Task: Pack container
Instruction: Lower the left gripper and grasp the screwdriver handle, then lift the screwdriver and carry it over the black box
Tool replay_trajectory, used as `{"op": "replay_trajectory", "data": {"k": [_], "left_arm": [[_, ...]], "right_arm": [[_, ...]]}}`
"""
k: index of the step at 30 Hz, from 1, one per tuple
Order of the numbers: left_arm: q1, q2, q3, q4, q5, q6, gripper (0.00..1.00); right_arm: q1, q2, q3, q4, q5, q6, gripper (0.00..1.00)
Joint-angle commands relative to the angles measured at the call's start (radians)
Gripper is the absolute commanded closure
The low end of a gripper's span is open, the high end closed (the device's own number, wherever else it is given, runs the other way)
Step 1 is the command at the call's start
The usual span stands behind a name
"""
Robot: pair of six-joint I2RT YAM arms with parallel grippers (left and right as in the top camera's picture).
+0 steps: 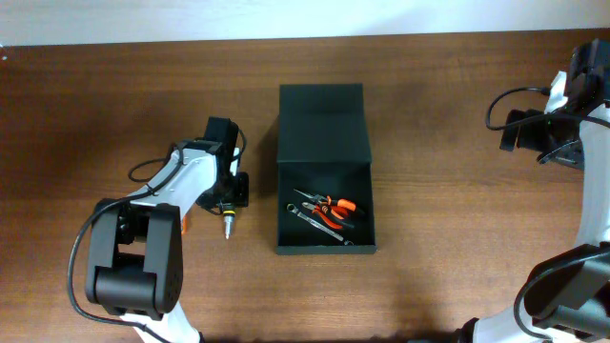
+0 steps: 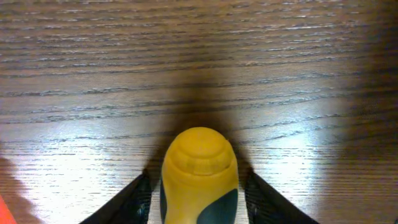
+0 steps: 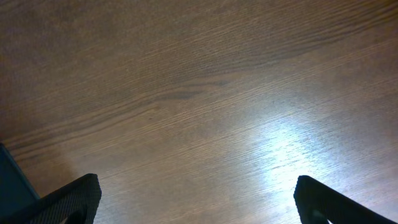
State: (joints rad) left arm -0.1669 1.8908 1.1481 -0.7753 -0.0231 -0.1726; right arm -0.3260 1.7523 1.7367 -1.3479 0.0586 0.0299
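Observation:
The container (image 1: 357, 186) is a dark green-black box standing open at the table's middle, its flap lid (image 1: 322, 119) laid back behind it. Orange-handled pliers (image 1: 335, 205) and a metal wrench (image 1: 319, 221) lie inside. My left gripper (image 1: 232, 193) is left of the box, low over a yellow-and-dark-handled screwdriver (image 1: 229, 227). In the left wrist view the handle (image 2: 199, 158) sits between my open fingers (image 2: 199, 190), with a narrow gap on each side. My right gripper (image 1: 522, 133) is far right, open wide and empty (image 3: 196, 193).
Brown wood table (image 1: 438, 267) all round. A black cable (image 1: 500, 100) loops by the right arm. A dark edge (image 3: 9, 183) shows at the lower left of the right wrist view. An orange patch (image 2: 7, 208) shows at the left wrist view's lower left corner.

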Motion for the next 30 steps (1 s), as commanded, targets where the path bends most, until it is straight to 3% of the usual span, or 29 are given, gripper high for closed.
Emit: {"op": "replay_trajectory", "data": {"k": [1, 5, 9, 13, 19, 23, 30], "left_arm": [[0.004, 0.013, -0.022, 0.005, 0.001, 0.006, 0.51], [0.004, 0.013, -0.021, 0.004, 0.005, 0.006, 0.66], [0.005, 0.013, -0.014, -0.006, 0.029, 0.002, 0.70], [0.004, 0.013, 0.019, -0.037, 0.034, 0.002, 0.96], [0.003, 0.010, 0.224, -0.193, 0.018, 0.003, 0.98], [-0.009, 0.001, 0.433, -0.325, -0.092, 0.019, 0.98], [-0.104, -0.043, 0.775, -0.481, -0.066, 0.152, 0.98]], "right_arm": [[-0.002, -0.006, 0.001, 0.003, -0.002, 0.009, 0.01], [-0.002, -0.006, 0.001, 0.003, -0.002, 0.009, 0.01], [-0.002, -0.006, 0.001, 0.003, -0.002, 0.009, 0.01], [-0.002, -0.006, 0.001, 0.003, -0.002, 0.009, 0.01], [-0.002, -0.006, 0.001, 0.003, -0.002, 0.009, 0.01], [-0.002, -0.006, 0.001, 0.003, -0.002, 0.009, 0.01], [-0.002, -0.006, 0.001, 0.003, -0.002, 0.009, 0.01]]}}
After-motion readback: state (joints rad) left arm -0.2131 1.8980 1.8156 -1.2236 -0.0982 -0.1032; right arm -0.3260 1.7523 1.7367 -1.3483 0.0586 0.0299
